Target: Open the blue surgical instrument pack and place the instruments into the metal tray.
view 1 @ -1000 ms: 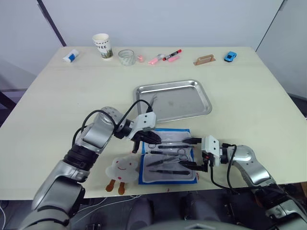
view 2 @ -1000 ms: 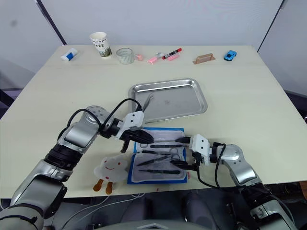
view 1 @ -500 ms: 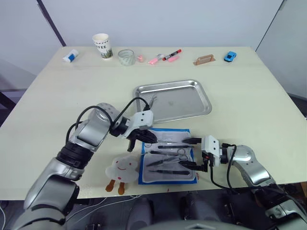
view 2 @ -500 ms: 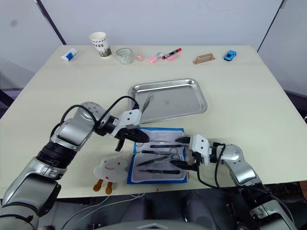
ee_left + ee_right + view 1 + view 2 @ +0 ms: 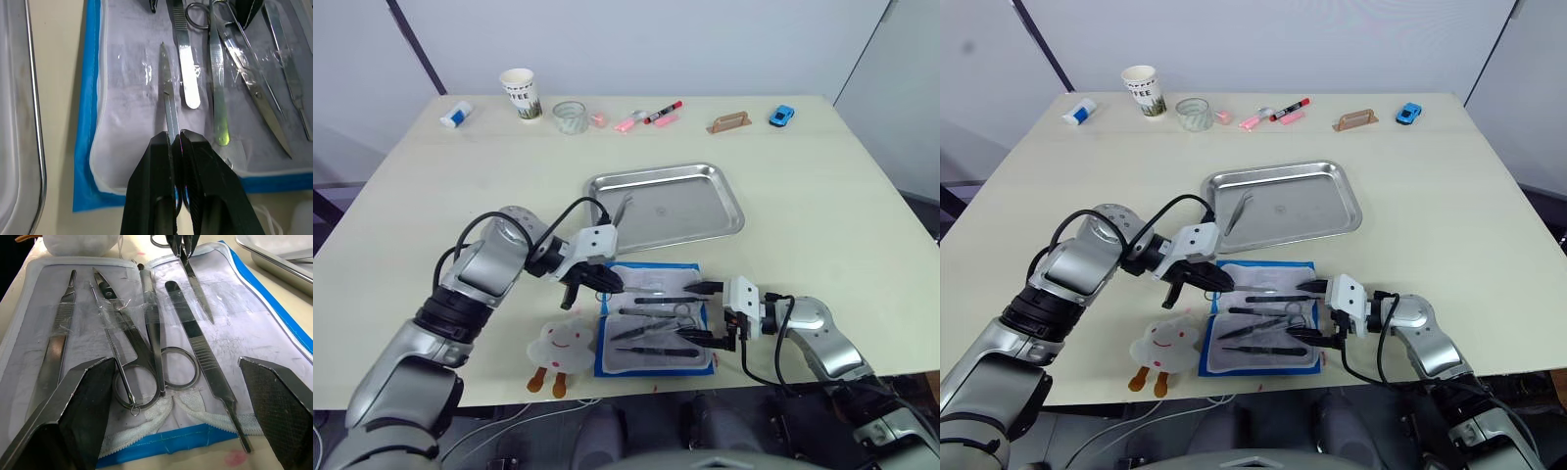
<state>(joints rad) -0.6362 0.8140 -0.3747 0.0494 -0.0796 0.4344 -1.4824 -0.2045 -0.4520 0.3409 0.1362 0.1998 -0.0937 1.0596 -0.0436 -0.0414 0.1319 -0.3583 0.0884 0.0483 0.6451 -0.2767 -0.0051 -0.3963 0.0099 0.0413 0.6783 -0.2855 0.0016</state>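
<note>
The blue surgical instrument pack (image 5: 697, 268) lies open at the table's front, pale lining up, with several slim instruments (image 5: 651, 331) side by side on it. My left gripper (image 5: 597, 281) is at the pack's far left corner, shut on a thin silver instrument (image 5: 165, 93) whose tip points over the lining (image 5: 127, 112). My right gripper (image 5: 703, 313) stands open at the pack's right edge, its fingers (image 5: 73, 406) spread wide with the scissors (image 5: 146, 352) ahead of them. The metal tray (image 5: 724, 186) sits just beyond the pack and holds one pair of tweezers (image 5: 625, 206).
A white plush toy (image 5: 563, 343) lies left of the pack near the front edge. Along the far edge stand a paper cup (image 5: 520, 93), a glass (image 5: 571, 117), pink markers (image 5: 646, 118), a small tube (image 5: 455, 115), a tan block (image 5: 729, 122) and a blue toy car (image 5: 781, 116).
My left gripper and forearm have drawn slightly to the left, still shut on the thin tool. The right gripper has stayed where it was.
</note>
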